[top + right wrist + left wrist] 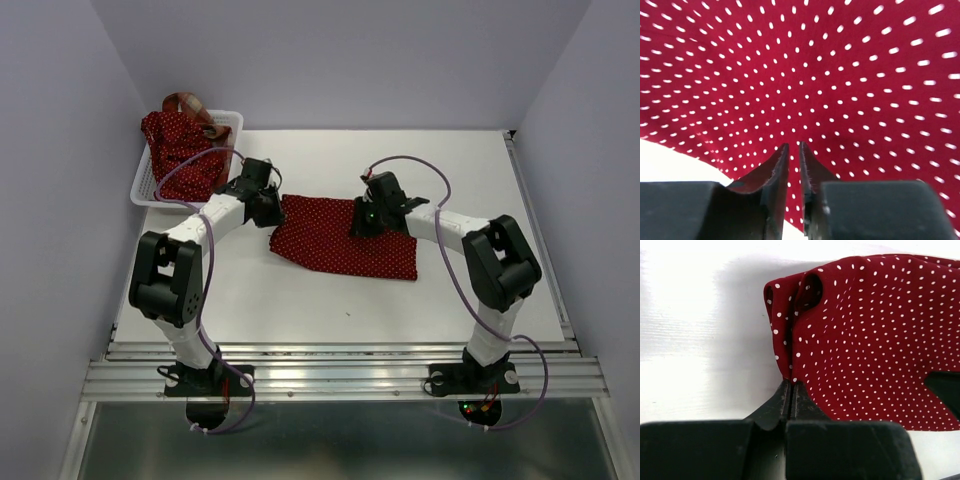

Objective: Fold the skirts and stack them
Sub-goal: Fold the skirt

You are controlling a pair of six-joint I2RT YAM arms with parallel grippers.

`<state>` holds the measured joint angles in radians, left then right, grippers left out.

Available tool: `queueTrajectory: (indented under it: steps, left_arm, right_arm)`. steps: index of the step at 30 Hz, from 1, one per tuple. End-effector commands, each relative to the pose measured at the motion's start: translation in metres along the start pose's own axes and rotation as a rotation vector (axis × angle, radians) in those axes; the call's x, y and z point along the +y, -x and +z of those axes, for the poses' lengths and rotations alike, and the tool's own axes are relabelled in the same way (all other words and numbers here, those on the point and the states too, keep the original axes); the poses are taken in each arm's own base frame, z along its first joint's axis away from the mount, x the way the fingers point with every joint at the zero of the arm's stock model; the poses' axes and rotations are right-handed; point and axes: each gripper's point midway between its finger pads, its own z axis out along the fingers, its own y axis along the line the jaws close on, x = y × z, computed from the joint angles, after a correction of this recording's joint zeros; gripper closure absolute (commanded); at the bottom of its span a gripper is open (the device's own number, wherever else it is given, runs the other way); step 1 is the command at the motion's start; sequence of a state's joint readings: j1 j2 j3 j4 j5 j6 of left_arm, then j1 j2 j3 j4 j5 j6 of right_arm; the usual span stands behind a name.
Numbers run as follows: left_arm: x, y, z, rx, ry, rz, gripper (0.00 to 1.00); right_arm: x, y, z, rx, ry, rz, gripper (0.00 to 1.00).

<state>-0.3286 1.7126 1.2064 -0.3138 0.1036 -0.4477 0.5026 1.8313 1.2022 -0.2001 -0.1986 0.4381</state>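
Note:
A dark red polka-dot skirt (335, 245) lies spread on the white table (300, 310) between the arms. My left gripper (268, 207) is at its left edge; in the left wrist view the gripper (791, 382) is shut on a bunched fold of the skirt (870, 340). My right gripper (364, 224) is over the skirt's upper middle. In the right wrist view it (794, 145) is nearly closed over the skirt (805, 70), which fills the view. A second polka-dot skirt (180, 150) and a plaid skirt (188, 103) sit in the basket.
The white lattice basket (140, 190) stands at the far left corner against the left wall. Walls close in the table on the left, back and right. A metal rail (340, 375) runs along the near edge by the arm bases.

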Motion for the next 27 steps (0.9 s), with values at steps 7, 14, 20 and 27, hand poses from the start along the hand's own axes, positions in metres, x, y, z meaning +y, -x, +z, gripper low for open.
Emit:
queueTrajectory:
  steps: [7,14,20,27]
  left_arm:
    - [-0.046,0.023,-0.051,-0.097,-0.153,0.028,1.00]
    - [-0.065,0.026,-0.068,-0.114,-0.212,0.031,1.00]
    - [-0.086,0.034,-0.083,-0.138,-0.279,0.043,1.00]
    - [-0.095,0.042,-0.089,-0.159,-0.275,0.047,1.00]
  right_arm:
    - [0.011,0.007,0.037,-0.023,-0.023,-0.030,0.86]
    - [0.014,-0.010,0.053,0.026,-0.017,-0.039,0.87]
    - [0.021,-0.012,0.056,0.037,0.006,-0.048,0.87]
    - [0.024,0.027,0.019,-0.096,-0.064,-0.056,0.64]
